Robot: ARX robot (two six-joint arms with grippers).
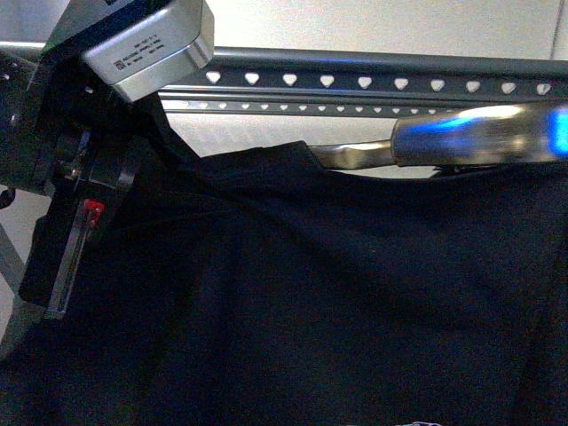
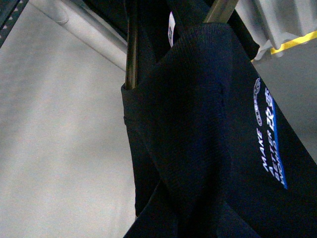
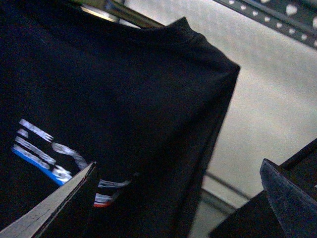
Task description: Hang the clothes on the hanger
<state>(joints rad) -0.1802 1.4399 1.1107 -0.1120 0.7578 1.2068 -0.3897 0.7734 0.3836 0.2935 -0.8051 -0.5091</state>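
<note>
The black T-shirt (image 1: 311, 284) hangs over a thin shiny metal hanger and fills most of the front view. The rack's top rail (image 1: 364, 82) with heart-shaped holes runs behind it. My left gripper (image 1: 62, 284) is at the shirt's left edge, shut on the fabric. In the left wrist view the shirt (image 2: 198, 124) with its white-and-blue print (image 2: 270, 134) covers the jaws. My right gripper (image 3: 178, 173) is open, one finger (image 3: 64, 198) against the shirt (image 3: 124, 89) near the print (image 3: 49, 153), the other finger (image 3: 287, 193) clear of it.
A thick blurred metal tube (image 1: 479, 133) crosses the upper right of the front view. Thin hanger bars (image 2: 131, 44) pass under the shirt's fold. A pale wall (image 3: 267, 99) lies behind the rack, with the holed rail (image 3: 277, 12) above.
</note>
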